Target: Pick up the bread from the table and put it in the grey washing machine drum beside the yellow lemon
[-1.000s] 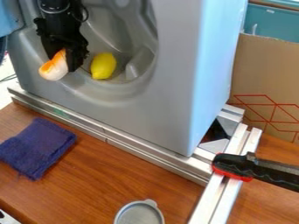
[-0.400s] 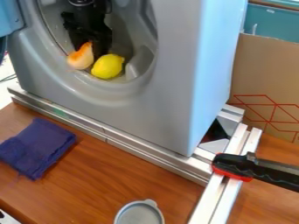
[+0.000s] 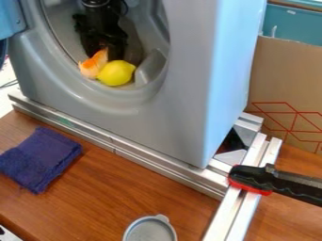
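My black gripper (image 3: 104, 49) hangs inside the round opening of the grey toy washing machine (image 3: 170, 113), at the upper left of the view. Right at its tips is an orange and white object (image 3: 93, 64), partly covered by the gripper. A yellow lemon (image 3: 116, 73) rests at the bottom of the opening, against the right side of the orange and white object. Whether the fingers are closed around that object cannot be made out.
A dark blue folded cloth (image 3: 40, 159) lies on the wooden table (image 3: 119, 188) at the left. A grey lid (image 3: 149, 229) is near the front edge. Metal rails (image 3: 157, 170) run under the machine, with a black and red clamp (image 3: 254, 180) at the right.
The gripper has moved right and deeper into the opening, and the orange and white object has moved right with it. The lemon has turned and shifted slightly right.
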`<state>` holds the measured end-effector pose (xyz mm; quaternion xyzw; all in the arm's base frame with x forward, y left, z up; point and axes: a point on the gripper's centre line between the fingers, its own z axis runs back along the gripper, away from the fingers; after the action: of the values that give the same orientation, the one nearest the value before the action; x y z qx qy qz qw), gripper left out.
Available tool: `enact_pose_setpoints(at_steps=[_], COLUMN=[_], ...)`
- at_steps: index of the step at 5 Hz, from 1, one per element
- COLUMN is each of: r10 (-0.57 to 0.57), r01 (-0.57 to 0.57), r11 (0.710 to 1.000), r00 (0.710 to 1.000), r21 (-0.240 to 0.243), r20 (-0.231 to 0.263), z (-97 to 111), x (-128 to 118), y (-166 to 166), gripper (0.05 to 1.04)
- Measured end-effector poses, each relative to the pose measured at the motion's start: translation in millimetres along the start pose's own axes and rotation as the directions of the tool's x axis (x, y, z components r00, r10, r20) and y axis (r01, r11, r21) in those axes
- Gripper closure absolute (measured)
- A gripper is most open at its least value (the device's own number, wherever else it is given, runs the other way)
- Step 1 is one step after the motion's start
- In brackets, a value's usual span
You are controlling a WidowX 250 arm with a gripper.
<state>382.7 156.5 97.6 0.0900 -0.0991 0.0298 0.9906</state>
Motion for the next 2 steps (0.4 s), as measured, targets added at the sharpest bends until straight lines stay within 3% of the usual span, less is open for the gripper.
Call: enact_pose_setpoints(at_steps=[2], r10=[0.046], r01=[-0.046], r11=[0.999], r00=[0.999], r21=[-0.002], r20=[0.027], z=[4.1], x=[-10.7], y=[1.6], gripper=[0.109])
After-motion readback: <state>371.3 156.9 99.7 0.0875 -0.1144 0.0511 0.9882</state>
